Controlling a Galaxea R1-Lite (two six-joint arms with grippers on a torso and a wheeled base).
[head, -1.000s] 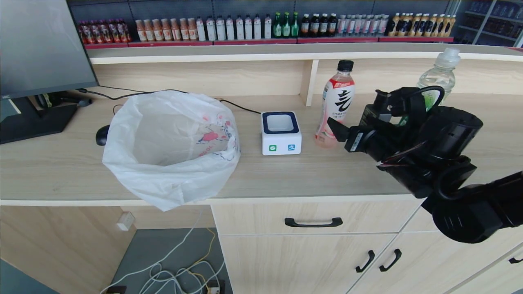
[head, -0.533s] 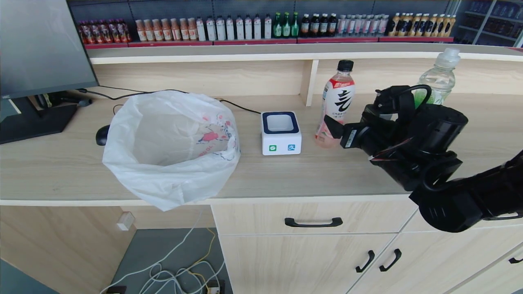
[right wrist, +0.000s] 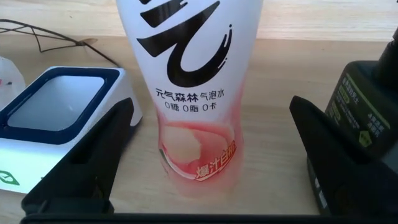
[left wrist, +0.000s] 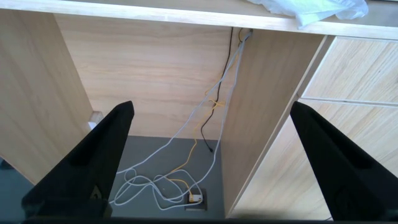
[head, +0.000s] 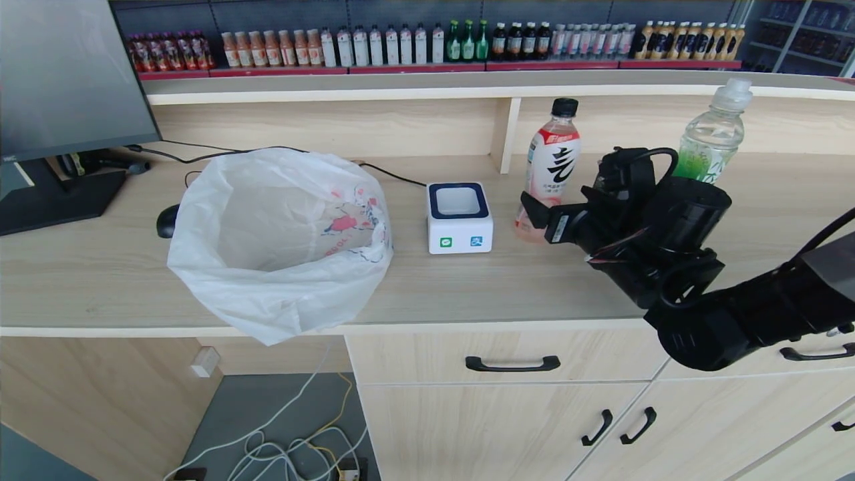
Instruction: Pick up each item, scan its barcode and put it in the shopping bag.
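The wooden counter [head: 100,267] carries the scanner [head: 459,217] near its middle. The white shopping bag [head: 280,240] stands just left of the scanner, mouth gaping, its rim hanging over the counter's front edge. Right of the scanner, the right gripper [right wrist: 211,106] has its fingers spread wide around the lower half of the pink bottle [head: 549,170], with a gap on each side, gripping nothing. That bottle stands upright just right of the scanner; a clear bottle [head: 711,140] stands farther right. The left gripper [left wrist: 211,109], fingers likewise spread and holding nothing, hangs below the counter on the bag's side of the scanner.
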